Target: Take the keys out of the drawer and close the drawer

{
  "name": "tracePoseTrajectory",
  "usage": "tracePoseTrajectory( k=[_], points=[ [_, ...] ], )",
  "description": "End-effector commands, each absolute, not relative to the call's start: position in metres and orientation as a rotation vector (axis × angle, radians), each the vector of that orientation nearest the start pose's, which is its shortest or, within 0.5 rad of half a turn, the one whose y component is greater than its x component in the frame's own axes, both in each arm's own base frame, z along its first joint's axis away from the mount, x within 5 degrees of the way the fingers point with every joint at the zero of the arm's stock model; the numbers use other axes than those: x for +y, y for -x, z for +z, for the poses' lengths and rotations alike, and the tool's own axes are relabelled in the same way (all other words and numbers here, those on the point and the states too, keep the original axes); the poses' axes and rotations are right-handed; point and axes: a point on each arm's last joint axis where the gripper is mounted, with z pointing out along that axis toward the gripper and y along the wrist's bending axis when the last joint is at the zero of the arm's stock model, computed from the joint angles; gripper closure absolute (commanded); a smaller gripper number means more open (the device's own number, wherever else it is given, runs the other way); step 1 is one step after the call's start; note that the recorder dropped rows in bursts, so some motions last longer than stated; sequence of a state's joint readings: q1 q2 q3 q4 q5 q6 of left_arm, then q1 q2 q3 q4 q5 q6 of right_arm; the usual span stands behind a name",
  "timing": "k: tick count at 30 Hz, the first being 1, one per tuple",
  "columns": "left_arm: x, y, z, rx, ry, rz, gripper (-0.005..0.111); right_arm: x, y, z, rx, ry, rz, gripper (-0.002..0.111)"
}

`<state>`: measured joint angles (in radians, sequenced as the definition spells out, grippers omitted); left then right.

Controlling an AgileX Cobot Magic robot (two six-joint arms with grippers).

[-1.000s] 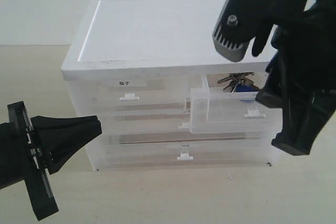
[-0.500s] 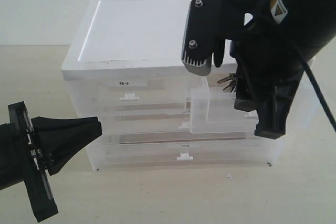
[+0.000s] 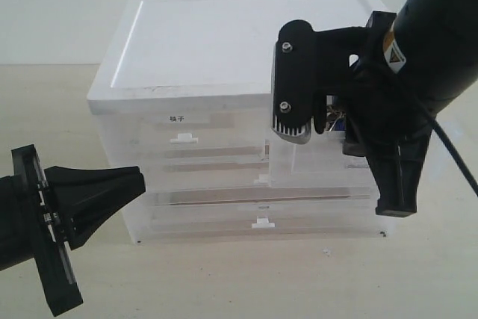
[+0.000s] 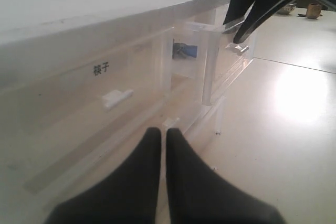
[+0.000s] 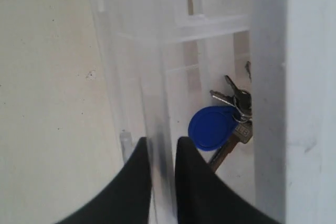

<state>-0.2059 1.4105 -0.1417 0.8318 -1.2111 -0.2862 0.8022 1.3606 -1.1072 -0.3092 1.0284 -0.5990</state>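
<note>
The drawer (image 3: 317, 171) is the clear half-width one at the cabinet's upper right, and it is pulled out. Inside it lie the keys (image 5: 236, 102) with a round blue fob (image 5: 212, 127); the fob (image 4: 186, 51) also shows through the clear plastic in the left wrist view. My right gripper (image 5: 160, 142) reaches down from above and is shut on the drawer's clear front wall (image 5: 139, 61), one finger outside, one inside beside the fob. My left gripper (image 3: 139, 181) hovers shut and empty at the cabinet's lower left front, its tips (image 4: 158, 132) almost touching.
The cabinet has a flat white top (image 3: 224, 42). A half-width drawer with a black-character label (image 3: 179, 128) sits at upper left, and full-width clear drawers (image 3: 261, 218) lie below. The right arm's bulk (image 3: 388, 87) overhangs the open drawer. Bare tabletop (image 3: 246, 282) lies in front.
The right arm swung left and came down over the open drawer, and its jaws went from partly open to closed around the front wall. The left arm has stayed still.
</note>
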Motion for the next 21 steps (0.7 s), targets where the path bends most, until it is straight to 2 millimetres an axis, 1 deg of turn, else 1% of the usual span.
tracePoseTrajectory(
  k=[1,6,11,16,21],
  points=[
    [-0.099,-0.157,0.177,1.499,-0.805,-0.744,0.102,0.172,-0.196,0.312,1.965,1.847,-0.325,0.108],
    [-0.099,-0.157,0.177,1.497,-0.807,-0.741,0.102,0.165,-0.18,0.325,1.924,1.879,-0.305,0.108],
    [-0.098,-0.158,0.178,1.498,-0.802,-0.74,0.102,0.159,-0.17,0.329,1.944,1.915,-0.28,0.108],
    [-0.098,-0.16,0.179,1.493,-0.791,-0.726,0.102,0.16,-0.168,0.33,1.914,1.948,-0.25,0.108],
    [-0.101,-0.174,0.18,1.486,-0.79,-0.723,0.102,0.163,-0.168,0.33,1.891,1.942,-0.227,0.108]
  ],
)
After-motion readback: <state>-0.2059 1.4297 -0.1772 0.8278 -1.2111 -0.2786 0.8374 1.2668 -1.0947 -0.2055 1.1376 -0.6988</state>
